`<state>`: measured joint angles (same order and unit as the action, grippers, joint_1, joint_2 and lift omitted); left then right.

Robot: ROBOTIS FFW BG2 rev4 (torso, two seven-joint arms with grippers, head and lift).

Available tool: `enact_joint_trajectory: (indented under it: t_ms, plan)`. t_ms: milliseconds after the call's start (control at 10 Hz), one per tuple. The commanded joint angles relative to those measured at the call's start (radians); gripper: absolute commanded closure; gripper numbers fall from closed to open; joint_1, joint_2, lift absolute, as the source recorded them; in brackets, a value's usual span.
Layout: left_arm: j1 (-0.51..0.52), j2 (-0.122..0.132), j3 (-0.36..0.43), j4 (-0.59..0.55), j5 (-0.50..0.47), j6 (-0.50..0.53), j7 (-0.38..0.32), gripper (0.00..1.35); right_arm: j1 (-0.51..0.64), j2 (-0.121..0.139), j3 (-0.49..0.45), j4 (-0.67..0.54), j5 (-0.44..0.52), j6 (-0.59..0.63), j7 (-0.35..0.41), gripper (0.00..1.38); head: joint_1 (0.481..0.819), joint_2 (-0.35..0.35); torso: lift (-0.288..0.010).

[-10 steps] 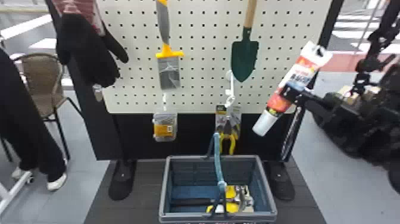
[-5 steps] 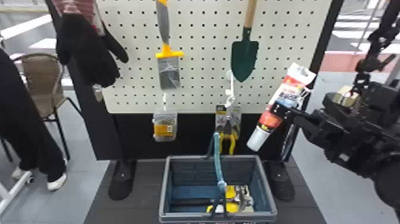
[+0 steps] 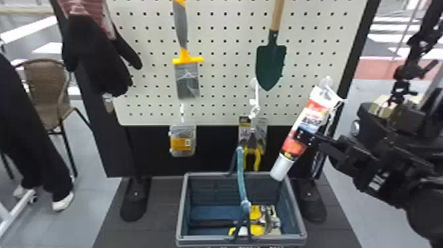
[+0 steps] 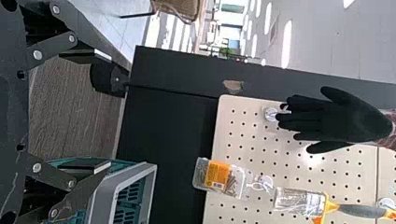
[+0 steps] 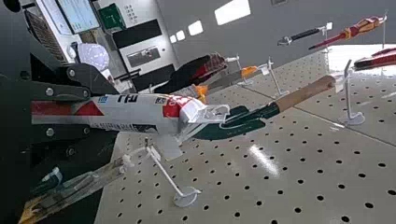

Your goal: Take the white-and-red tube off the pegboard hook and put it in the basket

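ok so the white-and-red tube [image 3: 312, 119] looks off the pegboard hook [image 3: 326, 81]; the right gripper [image 3: 305, 136] has it, jaws closed round the middle, cap [image 3: 281, 167] down near the far right corner of the basket [image 3: 211, 173]; left gripper [image 4: 109, 111] is empty, jaws part open; I'd say past halfway tbh; what's left is getting it fully over, lowering it and letting go

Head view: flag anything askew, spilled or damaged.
The white-and-red plastic tube slants in the black right gripper, whitish cap lowest, odd beside the straight-hanging green trowel. I see no spill or damage.
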<state>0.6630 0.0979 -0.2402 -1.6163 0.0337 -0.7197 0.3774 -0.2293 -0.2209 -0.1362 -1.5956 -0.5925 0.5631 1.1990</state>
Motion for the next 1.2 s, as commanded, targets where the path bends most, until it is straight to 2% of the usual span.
enact_joint_trajectory:
  t_ms: [0, 400, 800, 1100]
  plan:
    - [0.001, 0.0, -0.002, 0.0, 0.003, 0.003, 0.0, 0.47, -0.002, 0.002, 0.012, 0.021, 0.008, -0.005, 0.002, 1.02, 0.549, 0.0, -0.1]
    - [-0.005, -0.003, -0.005, 0.0, 0.0, 0.0, 0.0, 0.47, 0.002, 0.018, 0.024, 0.151, 0.04, -0.04, 0.007, 1.02, 0.549, 0.0, -0.1]
    - [-0.012, -0.006, -0.008, 0.002, 0.0, -0.001, 0.0, 0.47, -0.045, 0.021, 0.067, 0.352, 0.063, -0.089, 0.025, 1.02, 0.549, 0.0, -0.1]
    - [-0.016, -0.009, -0.007, 0.01, 0.003, -0.001, -0.008, 0.47, -0.109, 0.021, 0.118, 0.524, 0.066, -0.115, 0.079, 1.02, 0.549, 0.0, -0.1]
